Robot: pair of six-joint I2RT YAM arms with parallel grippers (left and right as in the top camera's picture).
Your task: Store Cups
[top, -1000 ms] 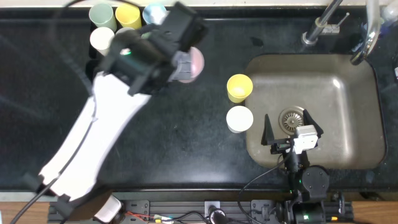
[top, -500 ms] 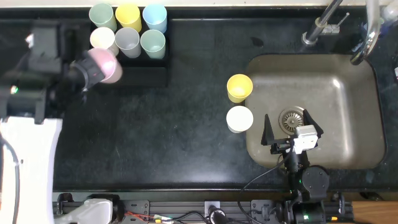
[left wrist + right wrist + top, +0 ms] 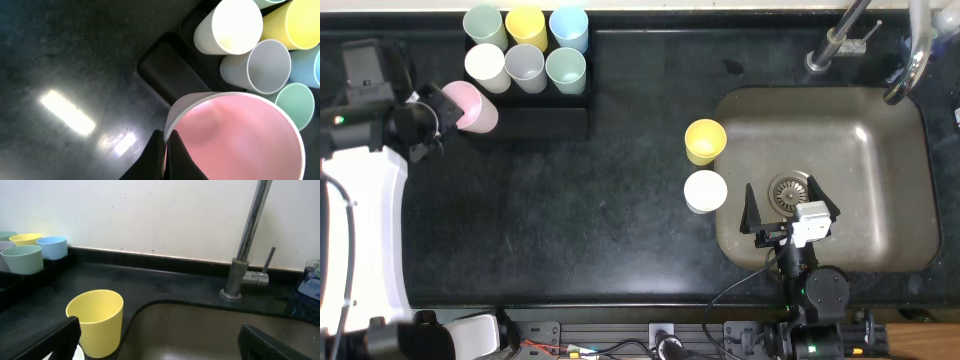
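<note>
The left gripper [image 3: 164, 150] is clamped on the rim of the pink cup [image 3: 472, 107], one finger inside the wall and one outside. In the top view the cup hangs at the 9 o'clock side of the black tray [image 3: 555, 122]. The tray's bare near row lies at about 3 o'clock from the cup. The cup's long axis is tilted, mouth toward 9 o'clock and base toward 3 to 4 o'clock, so it probably needs righting before it goes down. The right gripper [image 3: 787, 205] rests over the sink [image 3: 880, 120], fingers spread and empty. It is the nearer arm to the yellow cup [image 3: 705, 140] at 10 o'clock and the white cup [image 3: 705, 190] at 9 o'clock. The cups carry no markings. The label on the bottle [image 3: 311, 282] is too small to read.
</note>
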